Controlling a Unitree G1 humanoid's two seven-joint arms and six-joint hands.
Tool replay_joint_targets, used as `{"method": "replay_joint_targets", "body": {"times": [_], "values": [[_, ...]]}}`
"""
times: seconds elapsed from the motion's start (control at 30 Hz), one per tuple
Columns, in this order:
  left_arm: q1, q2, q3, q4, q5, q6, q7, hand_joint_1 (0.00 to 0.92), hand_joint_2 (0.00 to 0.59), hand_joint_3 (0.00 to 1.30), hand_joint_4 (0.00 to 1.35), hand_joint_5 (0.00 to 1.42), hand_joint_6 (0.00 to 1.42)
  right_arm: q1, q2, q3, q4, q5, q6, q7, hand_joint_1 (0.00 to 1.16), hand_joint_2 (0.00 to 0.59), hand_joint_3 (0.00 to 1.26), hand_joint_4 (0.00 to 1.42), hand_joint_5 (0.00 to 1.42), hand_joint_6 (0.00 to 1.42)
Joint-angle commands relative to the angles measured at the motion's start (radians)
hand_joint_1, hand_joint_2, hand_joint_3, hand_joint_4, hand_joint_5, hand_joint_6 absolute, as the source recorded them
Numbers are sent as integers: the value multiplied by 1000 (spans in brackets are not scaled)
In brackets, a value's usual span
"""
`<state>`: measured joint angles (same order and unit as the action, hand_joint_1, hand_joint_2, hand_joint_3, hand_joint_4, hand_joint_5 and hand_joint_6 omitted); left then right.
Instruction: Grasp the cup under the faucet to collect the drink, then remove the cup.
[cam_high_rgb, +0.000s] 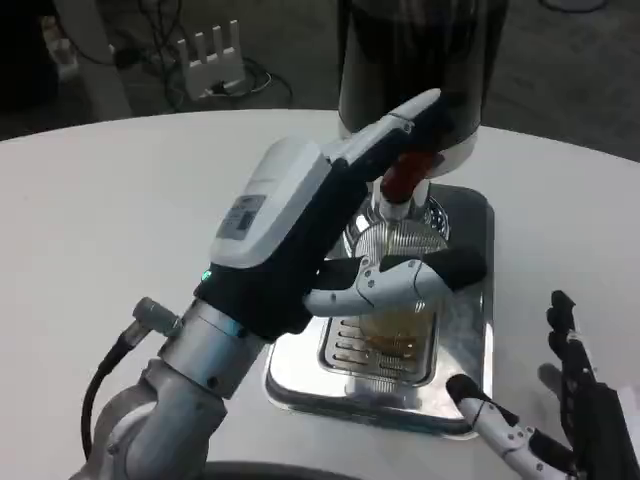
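Note:
A clear ribbed cup (395, 245) stands on the steel drip tray (472, 330), right under the faucet with its red tap (402, 178). Amber drink (400, 328) shows in the cup's lower part. My left hand (300, 225) works the tap: its thumb passes in front of the cup, and an upper finger (400, 120) reaches past the red tap against the dark dispenser tank (420, 60). My right hand (560, 420) hovers at the lower right beside the tray, fingers apart and holding nothing. The hand hides the cup's left side.
The dispenser and its tray sit on the white round table (100, 230). A white router and cables lie on the floor beyond the table's far edge.

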<state>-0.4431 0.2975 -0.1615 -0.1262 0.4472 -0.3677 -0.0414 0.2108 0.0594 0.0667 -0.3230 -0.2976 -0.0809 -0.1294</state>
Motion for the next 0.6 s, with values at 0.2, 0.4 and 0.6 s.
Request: {"method": "replay_joint_targets", "body": {"times": [0.2, 0.4, 0.6], "values": [[3, 17, -20, 25, 33, -2, -16, 0, 76, 175, 222, 327, 303, -69, 14, 18, 95, -21, -68, -102, 722, 193, 13, 21, 46, 107], [-7, 18, -27, 34, 39, 0, -16, 0, 77, 169, 222, 327, 299, -119, 16, 42, 155, -59, -71, -153, 714, 191, 29, 42, 72, 135], [-11, 23, -28, 34, 48, 0, -22, 0, 78, 167, 222, 327, 297, -156, 18, 67, 195, -84, -76, -196, 716, 192, 41, 68, 102, 157]]}}
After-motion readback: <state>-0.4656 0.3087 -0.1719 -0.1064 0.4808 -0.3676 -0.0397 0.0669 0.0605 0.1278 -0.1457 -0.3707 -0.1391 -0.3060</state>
